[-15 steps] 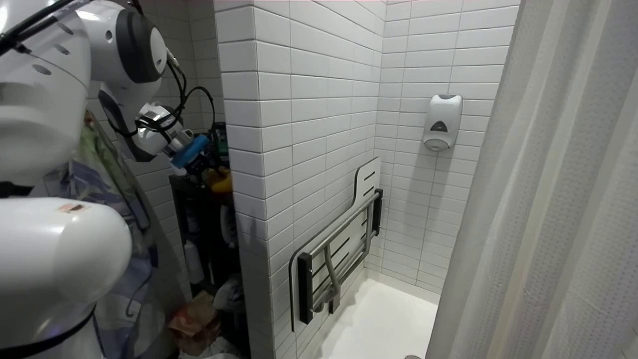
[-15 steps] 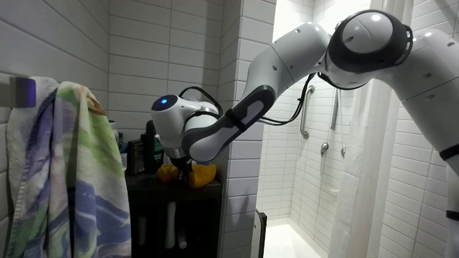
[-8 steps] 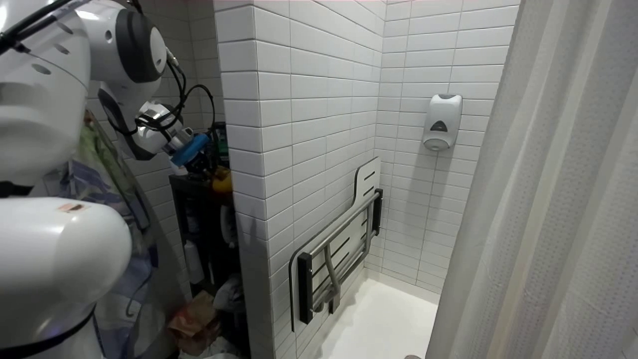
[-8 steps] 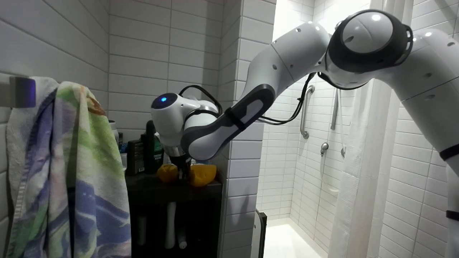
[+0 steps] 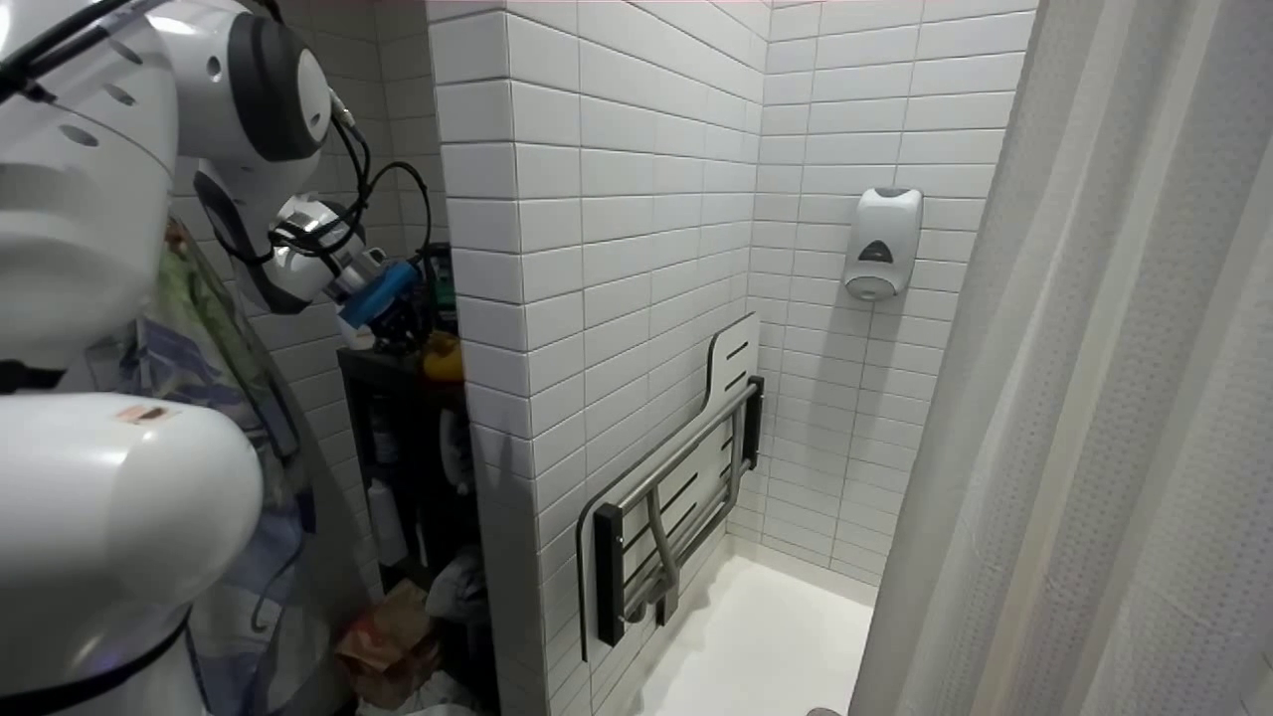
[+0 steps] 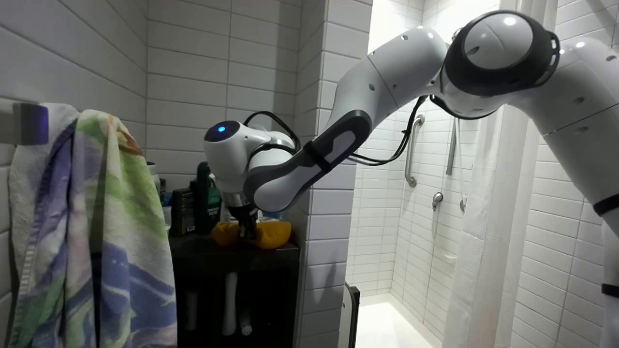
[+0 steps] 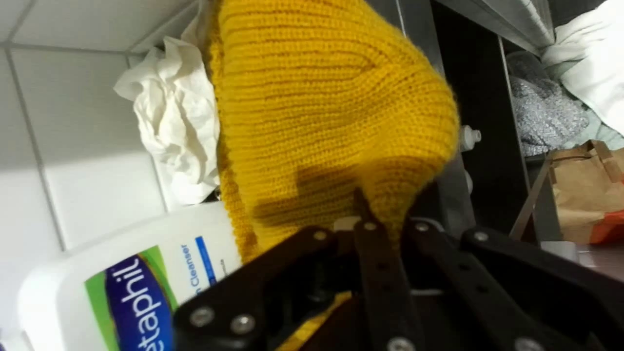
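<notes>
Fingers (image 7: 381,273) pinched together on a fold of yellow knit (image 7: 312,107).
Cleanser bottle (image 7: 190,273) just beside it, contents hidden; white containers (image 6: 230,307) inside the table (image 6: 208,258).

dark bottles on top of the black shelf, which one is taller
The green-marked bottle: in an exterior view its cap rises above the shorter bottle beside it, which shows no green and appears farther from the end effector.
</notes>
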Robot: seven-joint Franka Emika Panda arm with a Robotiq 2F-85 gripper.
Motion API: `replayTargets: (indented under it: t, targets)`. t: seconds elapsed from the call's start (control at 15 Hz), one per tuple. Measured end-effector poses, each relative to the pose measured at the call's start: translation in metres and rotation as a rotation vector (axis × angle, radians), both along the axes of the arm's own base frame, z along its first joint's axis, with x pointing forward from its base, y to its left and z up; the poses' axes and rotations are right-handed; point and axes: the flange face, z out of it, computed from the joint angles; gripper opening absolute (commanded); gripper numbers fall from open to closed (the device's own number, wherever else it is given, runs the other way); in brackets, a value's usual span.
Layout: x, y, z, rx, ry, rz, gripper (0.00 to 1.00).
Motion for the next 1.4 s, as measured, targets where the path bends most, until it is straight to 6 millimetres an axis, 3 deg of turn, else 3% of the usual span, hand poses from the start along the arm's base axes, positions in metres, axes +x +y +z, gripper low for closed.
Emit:
replayTargets:
  t: [0.27, 0.6, 1.4]
  targets:
    - [0.003, -0.004, 0.027, 0.058, -0.021, -0.026, 0.01]
    - [-0.004, -0.013, 0.062, 0.272, 0.033, -0.005, 0.01]
    - [-0.037, -0.056, 0.096, 0.597, 0.108, 0.059, 0.01]
